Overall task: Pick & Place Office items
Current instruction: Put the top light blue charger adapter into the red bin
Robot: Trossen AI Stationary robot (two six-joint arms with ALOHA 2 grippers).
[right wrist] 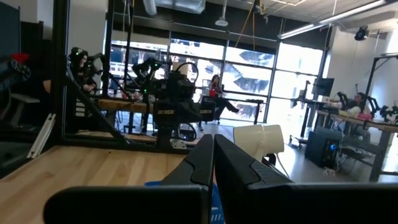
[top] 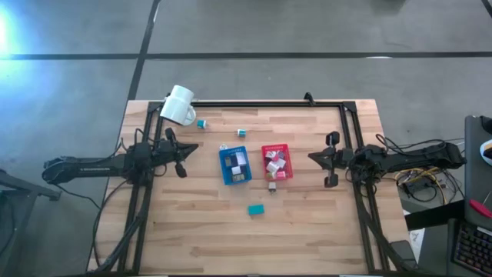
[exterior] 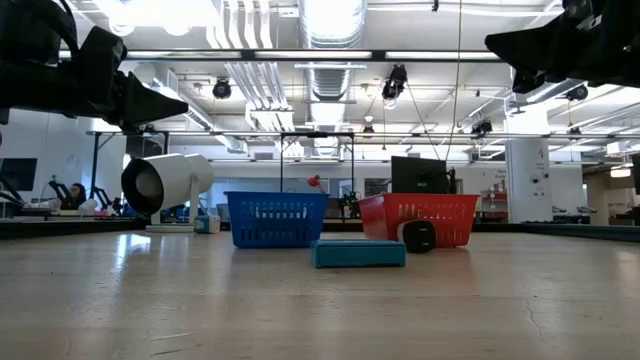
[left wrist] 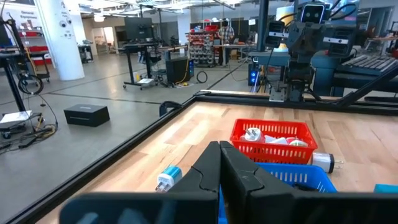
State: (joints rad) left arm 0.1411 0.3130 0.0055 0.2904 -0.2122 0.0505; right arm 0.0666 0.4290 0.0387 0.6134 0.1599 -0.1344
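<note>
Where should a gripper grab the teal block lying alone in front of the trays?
Probably from straight above, fingers across its short width. The teal block lies flat and low on the table, long side roughly parallel to the near edge, with bare wood all round and nothing touching it. Either shut gripper, left or right, must open first.

Bright ceiling strip lights (exterior: 330, 20), glare at overhead view's left edge, perhaps slight softness.

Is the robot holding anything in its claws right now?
No. The left gripper and right gripper are both shut with nothing between their fingers, hovering beside the blue tray and red tray.
</note>
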